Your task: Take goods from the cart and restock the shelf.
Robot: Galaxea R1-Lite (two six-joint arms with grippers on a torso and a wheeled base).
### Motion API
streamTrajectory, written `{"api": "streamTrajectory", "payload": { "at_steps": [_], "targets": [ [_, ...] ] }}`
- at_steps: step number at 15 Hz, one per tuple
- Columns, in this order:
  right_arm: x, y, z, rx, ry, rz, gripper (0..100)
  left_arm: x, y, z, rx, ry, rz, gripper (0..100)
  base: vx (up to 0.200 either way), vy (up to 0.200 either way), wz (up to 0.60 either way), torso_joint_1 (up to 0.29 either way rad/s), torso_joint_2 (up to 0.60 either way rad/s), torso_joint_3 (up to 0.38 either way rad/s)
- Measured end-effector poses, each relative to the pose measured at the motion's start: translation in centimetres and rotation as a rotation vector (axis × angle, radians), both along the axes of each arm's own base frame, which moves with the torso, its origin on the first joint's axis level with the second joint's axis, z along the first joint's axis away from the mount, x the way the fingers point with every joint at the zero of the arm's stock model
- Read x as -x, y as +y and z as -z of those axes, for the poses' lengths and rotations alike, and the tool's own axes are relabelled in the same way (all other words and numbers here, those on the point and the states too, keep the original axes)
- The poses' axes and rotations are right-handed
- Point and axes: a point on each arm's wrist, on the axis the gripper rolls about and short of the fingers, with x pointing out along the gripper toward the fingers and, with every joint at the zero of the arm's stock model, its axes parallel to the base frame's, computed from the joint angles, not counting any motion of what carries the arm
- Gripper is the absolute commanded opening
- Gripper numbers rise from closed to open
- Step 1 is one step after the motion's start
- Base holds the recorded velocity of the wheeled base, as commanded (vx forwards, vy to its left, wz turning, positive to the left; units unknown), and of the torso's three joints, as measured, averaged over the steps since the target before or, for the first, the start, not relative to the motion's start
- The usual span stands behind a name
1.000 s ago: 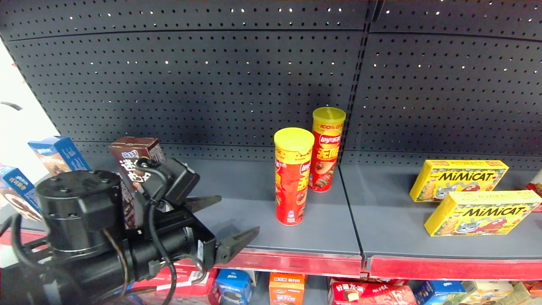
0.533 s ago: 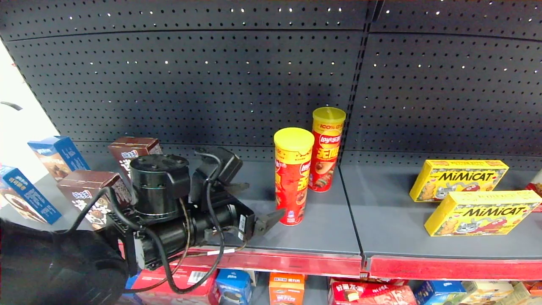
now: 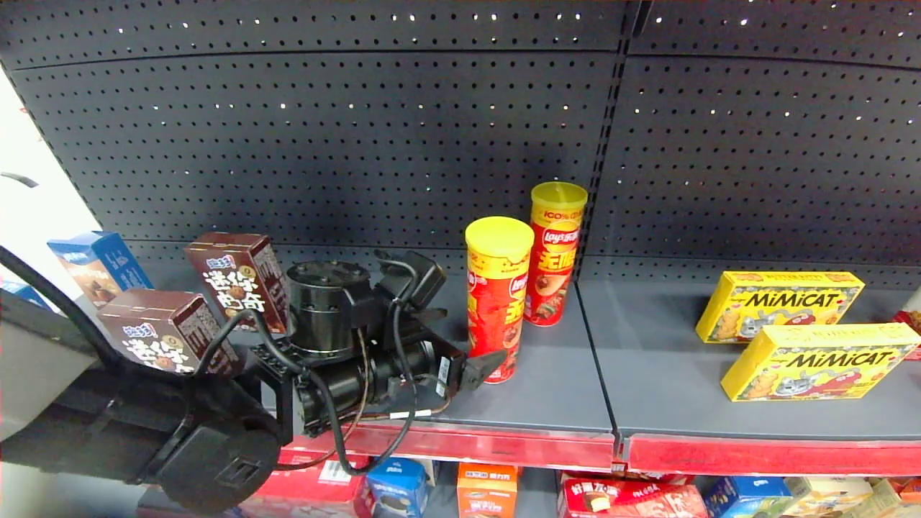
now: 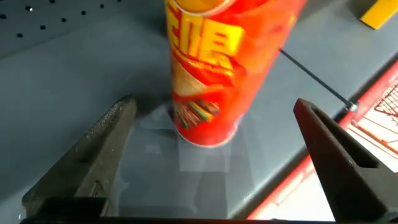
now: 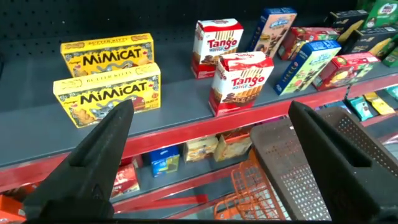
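L gripper [image 4: 211,158]: fingers wide apart, nothing held. Front chip can [image 4: 214,68] stands upright on shelf [image 3: 561,392] just ahead of the tips, lined up w/ the gap; contact: can't tell. 2nd can [image 3: 555,252] right behind it, near back panel. Rear brown box [image 3: 237,277] and front brown box [image 3: 169,331] sit beside L wrist. R gripper [image 5: 211,162]: fingers also spread, empty, above orange cart basket [image 5: 249,196], facing yellow boxes [image 5: 109,93] and red-white boxes [image 5: 239,81].
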Motion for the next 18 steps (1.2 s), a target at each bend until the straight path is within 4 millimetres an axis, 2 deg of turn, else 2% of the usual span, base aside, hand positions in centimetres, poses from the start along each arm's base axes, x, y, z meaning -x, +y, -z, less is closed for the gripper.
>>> {"api": "streamTrajectory", "payload": {
  "at_steps": [14,18],
  "targets": [
    [0.5,0.0,0.6,0.002,0.034,0.000,100,-4.1,-2.0,0.2,0.037,-0.051,-0.027,100,0.000,0.000,0.00,0.000,0.00,0.000],
    [0.7,0.0,0.9,0.003,0.049,-0.001,100,-4.3,-2.7,0.8,0.032,-0.044,-0.016,100,0.000,0.000,0.00,0.000,0.00,0.000]
  ]
}}
